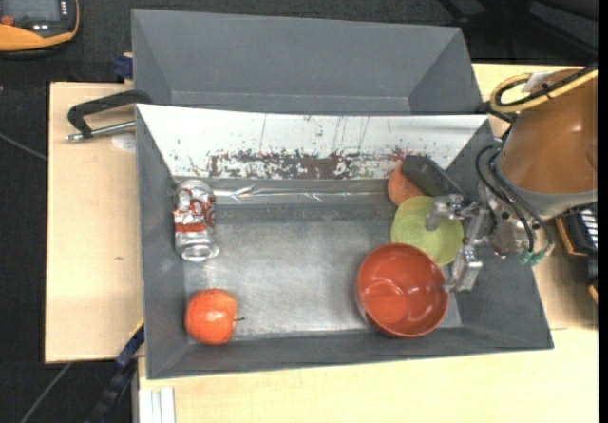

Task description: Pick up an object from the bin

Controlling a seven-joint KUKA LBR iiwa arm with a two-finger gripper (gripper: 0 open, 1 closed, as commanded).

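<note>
My gripper (454,242) is at the bin's right side, low over the right rim of a pale green round plate (423,229). Its two metal fingers stand apart, one at the plate's far edge and one near a red bowl (402,290), so it looks open with nothing lifted between them. The red bowl lies just in front of the plate and partly covers it. Behind the plate an orange rounded thing (400,188) rests against the back wall, with a black oblong thing (429,175) leaning beside it.
A clear glass with red markings (194,219) lies on its side at the bin's left. A red tomato-like fruit (211,317) sits in the front left corner. The arm reaches in over the right wall.
</note>
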